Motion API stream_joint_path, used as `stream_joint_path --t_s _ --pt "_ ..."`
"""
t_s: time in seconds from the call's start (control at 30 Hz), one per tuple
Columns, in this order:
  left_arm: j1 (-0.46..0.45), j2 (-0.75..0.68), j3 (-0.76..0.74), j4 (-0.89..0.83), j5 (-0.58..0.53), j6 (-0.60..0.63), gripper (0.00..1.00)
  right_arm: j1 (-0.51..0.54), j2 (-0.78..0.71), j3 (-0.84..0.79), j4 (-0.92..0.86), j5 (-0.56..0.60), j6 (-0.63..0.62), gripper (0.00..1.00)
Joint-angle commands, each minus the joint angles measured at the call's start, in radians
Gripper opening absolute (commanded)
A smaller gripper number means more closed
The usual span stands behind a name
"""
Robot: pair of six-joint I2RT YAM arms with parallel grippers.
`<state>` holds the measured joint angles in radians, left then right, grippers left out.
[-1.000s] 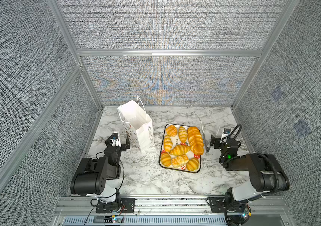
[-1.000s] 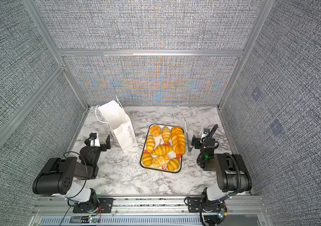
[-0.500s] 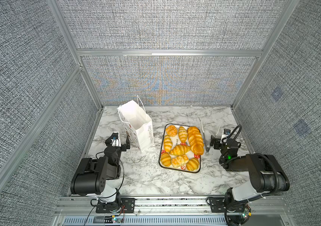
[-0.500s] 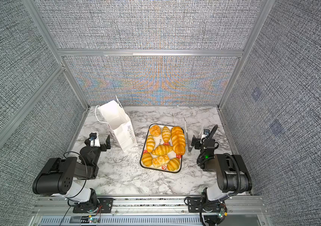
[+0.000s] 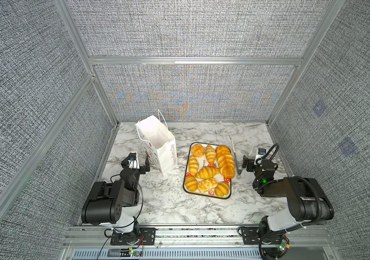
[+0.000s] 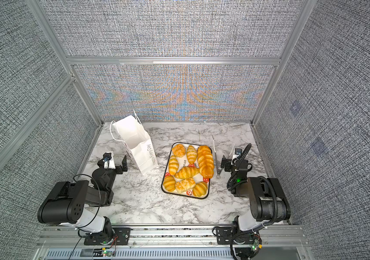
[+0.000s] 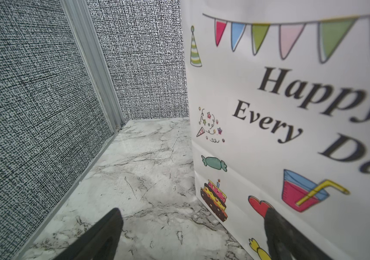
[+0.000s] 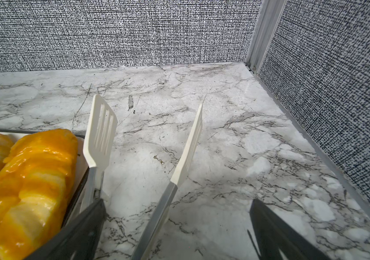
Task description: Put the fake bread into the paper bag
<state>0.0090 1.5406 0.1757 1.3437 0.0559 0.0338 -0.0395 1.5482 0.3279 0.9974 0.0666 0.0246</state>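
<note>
Bread (image 5: 206,172) lies on the tray (image 5: 186,177) just beside the open right hand (image 5: 249,160).

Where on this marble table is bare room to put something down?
Bare: the wide front strip of table between tray and arm bases, and behind the tray. Crowded: paper bag beside left fingers; tongs between tray and right fingers.
</note>
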Motion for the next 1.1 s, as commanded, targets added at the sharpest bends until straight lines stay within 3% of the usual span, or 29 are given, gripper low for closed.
stream_joint_path --t_s 0.0,0.3,0.43,0.57,0.77,0.9,1.07 --pt "0.001 0.001 0.000 0.005 0.013 0.006 0.99 0.001 0.002 0.007 0.010 -0.004 0.000 0.99" --pt "0.000 -0.001 -0.007 0.019 0.012 0.010 0.99 0.002 0.001 0.003 0.015 -0.003 0.002 0.99" --pt "-0.001 0.001 -0.087 0.181 -0.052 -0.008 0.99 0.003 -0.004 -0.006 0.031 0.002 0.000 0.99" --pt "-0.003 -0.025 -0.131 0.236 -0.107 -0.025 0.99 0.004 -0.019 -0.039 0.081 0.014 0.006 0.99" --pt "-0.008 -0.105 -0.190 0.283 -0.188 -0.039 0.99 0.036 -0.153 -0.107 0.086 0.141 0.010 0.99" --pt "-0.029 -0.295 -0.232 0.183 -0.230 -0.028 0.99 0.059 -0.273 -0.058 -0.128 0.247 0.055 0.99" --pt "-0.071 -0.617 -0.149 -0.234 -0.219 -0.119 0.99 0.061 -0.364 0.076 -0.454 0.371 0.189 0.99"
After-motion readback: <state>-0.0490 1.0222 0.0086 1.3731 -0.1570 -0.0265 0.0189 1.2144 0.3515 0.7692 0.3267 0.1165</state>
